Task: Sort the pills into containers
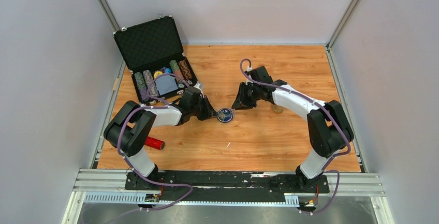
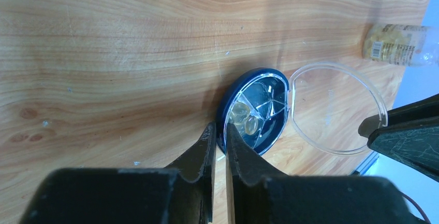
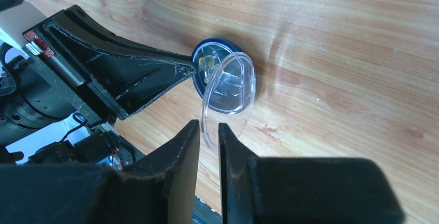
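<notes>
Mid-frame in the overhead view, the dish [image 1: 224, 115] lies with its clear lid [image 3: 228, 105] open and a few pale capsules [image 2: 247, 120] in one compartment. The left gripper [image 2: 220, 131] pinches its rim and the right gripper [image 3: 208, 128] nips the lid's edge; most sorting looks undone.

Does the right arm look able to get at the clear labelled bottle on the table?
Probably not yet: its end effector is shut on the clear round lid of the blue dish; the clear labelled bottle lies nearby, uncovered.
</notes>
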{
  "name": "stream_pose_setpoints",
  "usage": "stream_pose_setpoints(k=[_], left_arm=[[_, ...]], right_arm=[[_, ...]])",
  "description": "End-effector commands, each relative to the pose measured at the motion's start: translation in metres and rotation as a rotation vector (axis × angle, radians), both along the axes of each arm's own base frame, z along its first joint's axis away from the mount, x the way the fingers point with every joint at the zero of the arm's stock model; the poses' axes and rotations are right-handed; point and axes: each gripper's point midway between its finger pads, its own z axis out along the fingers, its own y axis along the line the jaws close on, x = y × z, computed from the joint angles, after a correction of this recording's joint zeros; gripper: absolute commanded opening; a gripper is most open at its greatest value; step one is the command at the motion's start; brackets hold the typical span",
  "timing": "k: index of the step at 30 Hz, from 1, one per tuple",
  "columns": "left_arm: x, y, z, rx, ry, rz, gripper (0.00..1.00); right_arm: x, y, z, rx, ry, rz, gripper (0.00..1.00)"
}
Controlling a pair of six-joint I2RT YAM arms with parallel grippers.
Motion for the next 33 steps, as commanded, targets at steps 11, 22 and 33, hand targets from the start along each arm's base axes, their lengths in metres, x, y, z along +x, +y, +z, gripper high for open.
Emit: stream_pose_setpoints(k=[11,22,33], left_arm=[[0.004,-0.004,0.001,-0.012,-0.033,-0.032,0.03],[0.003,-0.004,0.001,-0.014,-0.034,-0.037,0.03],[0.004,-0.003,0.006,-0.015,-0.046,-0.027,0.04]], right_arm=[[0.006,0.023,0.003,-0.023,-0.055,0.069,0.17],[-0.009,0.035,-0.020,-0.117,-0.046,0.134,0.24],[-0.010,0.042,-0.030,-0.114,-0.046,0.170,0.43]])
